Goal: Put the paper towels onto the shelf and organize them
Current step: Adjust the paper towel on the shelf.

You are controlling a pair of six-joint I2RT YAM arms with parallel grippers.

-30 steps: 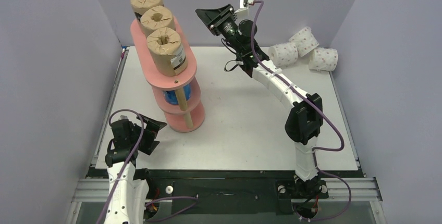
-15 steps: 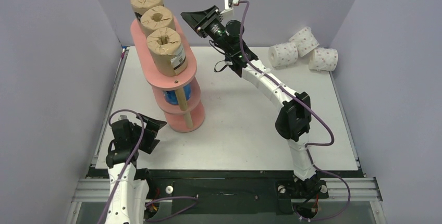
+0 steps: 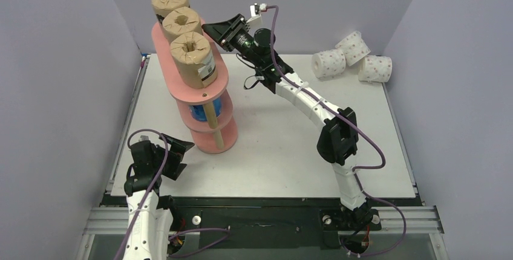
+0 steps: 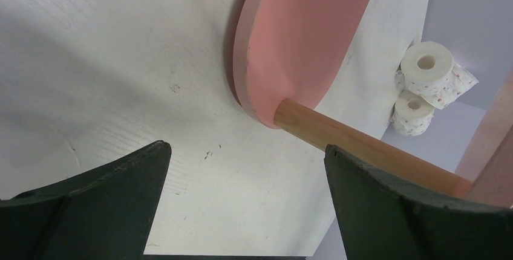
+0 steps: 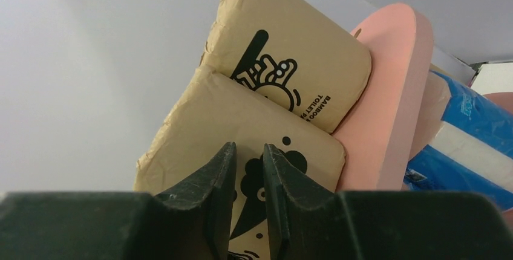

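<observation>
Right gripper (image 3: 212, 29) — jaws nearly together, empty — beside brown rolls (image 3: 181, 23) atop shelf (image 3: 219, 77); dotted rolls (image 3: 351, 58) far right. A nudge could topple rolls. Left gripper (image 3: 175, 154) spread wide.

Matt brown paper-wrapped rolls (image 5: 254, 115), wood posts (image 4: 363, 151)

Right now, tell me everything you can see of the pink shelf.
The shelf is a tall salmon-pink stand of three oblong, rounded boards, matte like painted wood, joined by light wooden posts. It stands upright on the table's left side. Three brown rolls stand on end in a row on its top board; blue rolls sit on the middle tier. What the bottom board holds is hidden. Neither gripper touches it.
</observation>
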